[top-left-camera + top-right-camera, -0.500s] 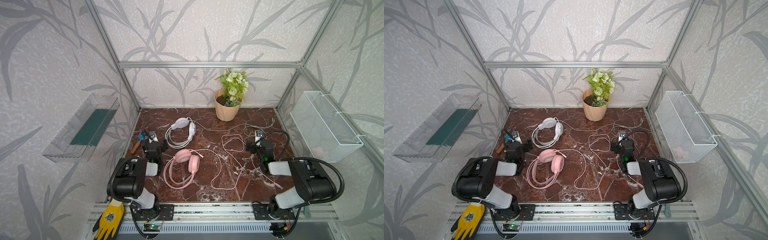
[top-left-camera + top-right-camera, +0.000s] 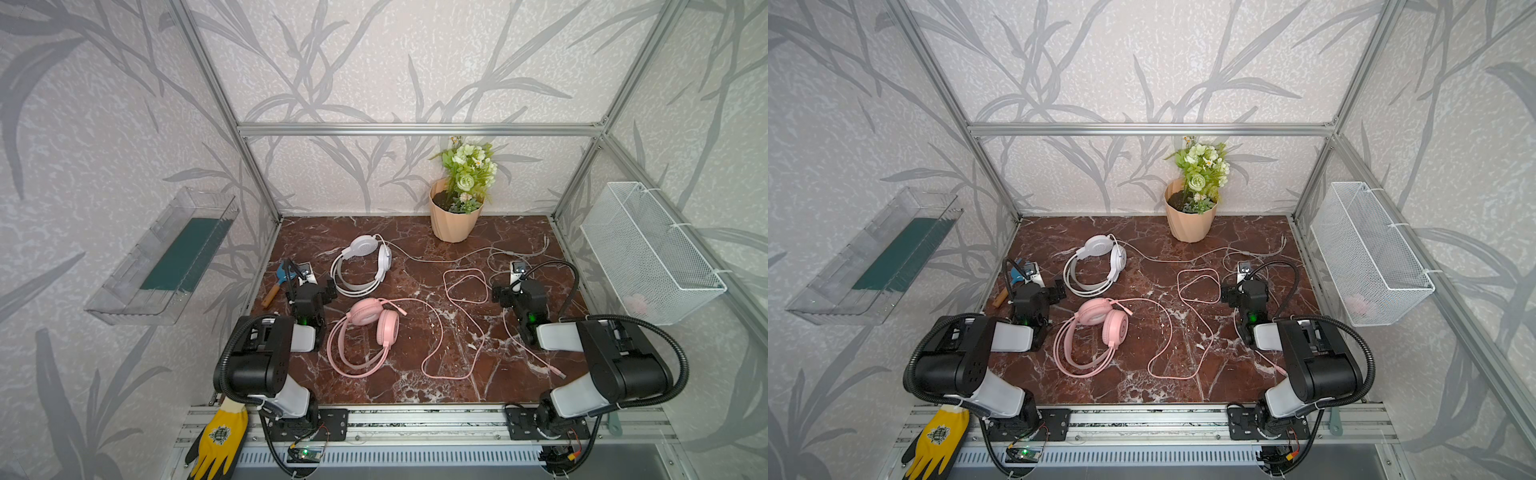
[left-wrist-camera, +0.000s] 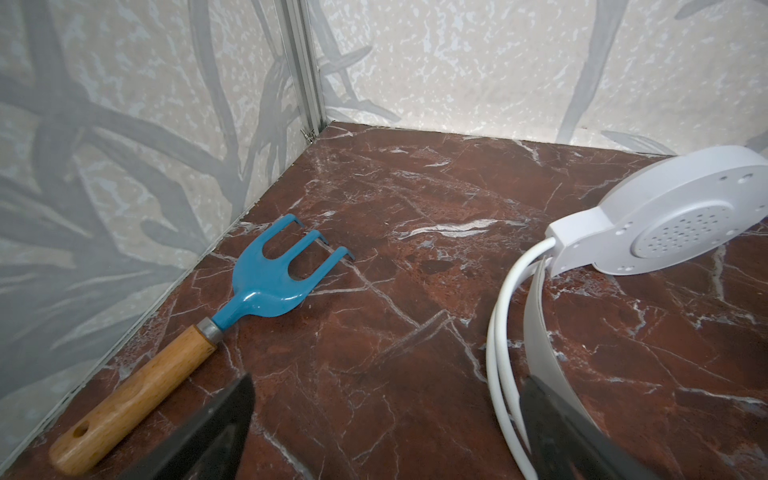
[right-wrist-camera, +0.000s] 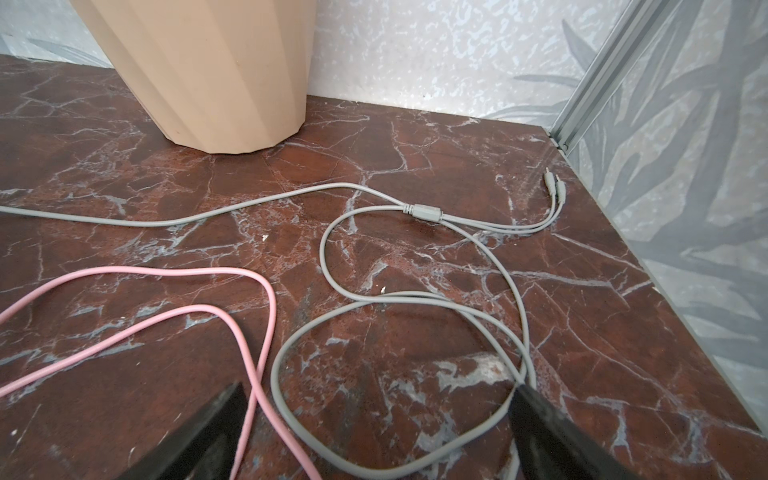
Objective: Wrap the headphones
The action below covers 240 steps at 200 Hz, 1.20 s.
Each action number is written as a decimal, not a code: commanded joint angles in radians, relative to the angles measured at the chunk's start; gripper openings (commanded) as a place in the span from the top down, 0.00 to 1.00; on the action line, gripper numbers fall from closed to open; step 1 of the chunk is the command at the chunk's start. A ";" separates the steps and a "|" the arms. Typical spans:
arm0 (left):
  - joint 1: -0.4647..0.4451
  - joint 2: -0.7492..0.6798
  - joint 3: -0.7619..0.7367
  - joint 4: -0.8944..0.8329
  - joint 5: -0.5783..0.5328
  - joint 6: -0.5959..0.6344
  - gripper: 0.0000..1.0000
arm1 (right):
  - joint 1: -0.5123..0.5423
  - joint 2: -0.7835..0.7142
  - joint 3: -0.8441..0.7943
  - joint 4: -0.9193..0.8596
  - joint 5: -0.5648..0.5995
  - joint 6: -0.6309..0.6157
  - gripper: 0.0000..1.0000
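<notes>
The white headphones (image 2: 360, 266) (image 2: 1096, 266) lie flat at the back left of the marble floor. Their grey-white cable (image 2: 440, 261) (image 4: 291, 193) runs right and ends in loops by the far right corner. The pink headphones (image 2: 365, 330) (image 2: 1096, 332) lie nearer the front, and their pink cable (image 2: 464, 270) (image 4: 166, 271) snakes to the right. My left gripper (image 2: 311, 287) (image 3: 388, 386) is open, low, just left of the white headband (image 3: 540, 332). My right gripper (image 2: 517, 289) (image 4: 378, 390) is open over crossed loops of both cables and holds nothing.
A beige flower pot (image 2: 455, 220) (image 4: 216, 83) stands at the back. A blue hand rake (image 2: 281, 277) (image 3: 274, 274) lies against the left wall. A clear shelf (image 2: 166, 257) hangs on the left wall, a white wire basket (image 2: 648, 249) on the right. A yellow glove (image 2: 220, 436) lies on the front rail.
</notes>
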State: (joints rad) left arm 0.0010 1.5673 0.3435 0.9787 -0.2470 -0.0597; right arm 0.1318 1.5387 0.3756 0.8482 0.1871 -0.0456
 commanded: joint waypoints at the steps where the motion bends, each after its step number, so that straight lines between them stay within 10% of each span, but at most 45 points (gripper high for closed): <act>1: -0.001 0.008 0.022 0.005 0.008 0.014 0.01 | 0.001 0.009 0.017 0.028 0.015 0.003 0.01; 168: 0.002 0.005 0.013 0.021 0.028 0.020 0.01 | 0.002 0.009 0.018 0.029 0.015 0.003 0.01; 240: -0.001 -0.281 -0.029 -0.132 0.070 0.035 0.01 | 0.023 -0.110 0.005 -0.045 -0.006 -0.040 0.01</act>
State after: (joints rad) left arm 0.0010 1.3937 0.3099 0.9356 -0.2043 -0.0433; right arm 0.1429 1.5051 0.3748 0.8337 0.1791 -0.0654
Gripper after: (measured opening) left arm 0.990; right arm 0.990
